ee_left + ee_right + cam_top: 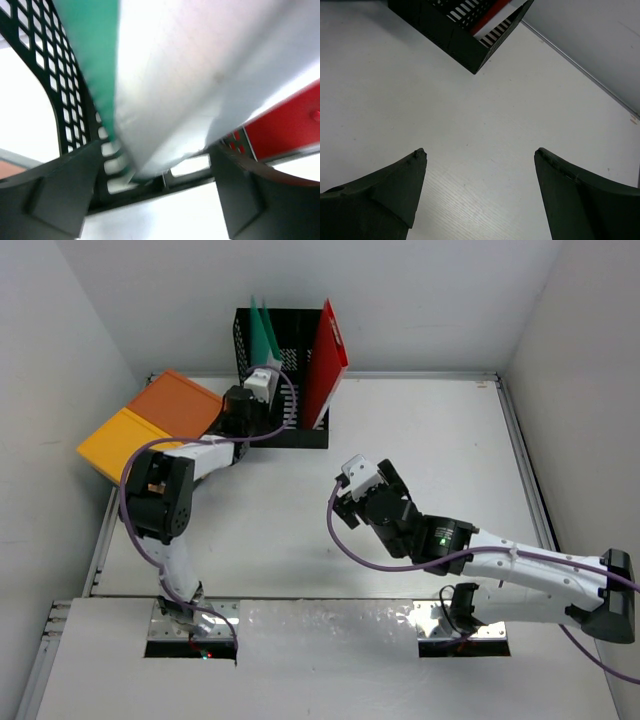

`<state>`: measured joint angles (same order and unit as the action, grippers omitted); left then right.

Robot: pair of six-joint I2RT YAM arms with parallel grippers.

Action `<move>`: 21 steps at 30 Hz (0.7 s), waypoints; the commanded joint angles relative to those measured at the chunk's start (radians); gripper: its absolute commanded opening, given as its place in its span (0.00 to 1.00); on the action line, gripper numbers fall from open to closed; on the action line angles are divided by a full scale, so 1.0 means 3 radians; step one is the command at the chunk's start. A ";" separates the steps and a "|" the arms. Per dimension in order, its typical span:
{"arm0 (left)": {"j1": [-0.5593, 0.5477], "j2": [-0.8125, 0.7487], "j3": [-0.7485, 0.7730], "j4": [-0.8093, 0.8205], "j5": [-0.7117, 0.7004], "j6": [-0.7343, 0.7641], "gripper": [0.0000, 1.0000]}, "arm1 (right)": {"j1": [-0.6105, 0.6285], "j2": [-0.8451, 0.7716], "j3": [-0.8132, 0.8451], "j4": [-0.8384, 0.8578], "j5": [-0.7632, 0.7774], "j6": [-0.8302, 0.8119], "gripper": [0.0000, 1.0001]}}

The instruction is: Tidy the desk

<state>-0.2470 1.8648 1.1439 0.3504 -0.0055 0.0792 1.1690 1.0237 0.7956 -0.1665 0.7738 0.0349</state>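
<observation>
The desk [430, 440] is a white tabletop with rails along its edges. My left gripper [262, 390] reaches into the black mesh rack [300, 435] at the back. In the left wrist view its fingers [50, 195] stand wide apart around [157, 167], open. A blurred white sheet [200, 75] hangs close between them, touching neither, beside a green folder [95, 50] and a red folder [285, 125]. My right gripper [360, 492] is open and empty over mid-desk; in the right wrist view [480, 155] only bare desk [470, 110] lies between its fingers.
An orange-yellow drawer box [150, 425] sits at the back left, beside the rack. Green folders [262, 330] and the red folder [328, 360] stand in the rack. The rack's corner [470, 50] shows ahead of the right gripper. Walls close the desk on three sides.
</observation>
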 commanded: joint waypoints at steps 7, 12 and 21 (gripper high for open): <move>0.0036 -0.0867 0.0160 -0.0763 0.0080 0.0048 1.00 | -0.0021 0.0054 0.0048 -0.0052 0.0023 0.0256 0.87; 0.0031 -0.1363 0.0451 -0.1729 0.0085 0.0135 1.00 | -0.0710 0.0361 0.0007 -0.0289 -0.1021 0.0701 0.92; 0.0036 -0.2744 -0.0329 -0.2998 -0.0355 0.0728 1.00 | -0.2030 0.0474 -0.0561 0.0084 -0.2022 0.1049 0.99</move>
<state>-0.2470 1.1770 1.2274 -0.3782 -0.0414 0.2024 0.6731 1.1866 0.6933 -0.2127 0.3225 0.2676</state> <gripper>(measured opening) 0.996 0.983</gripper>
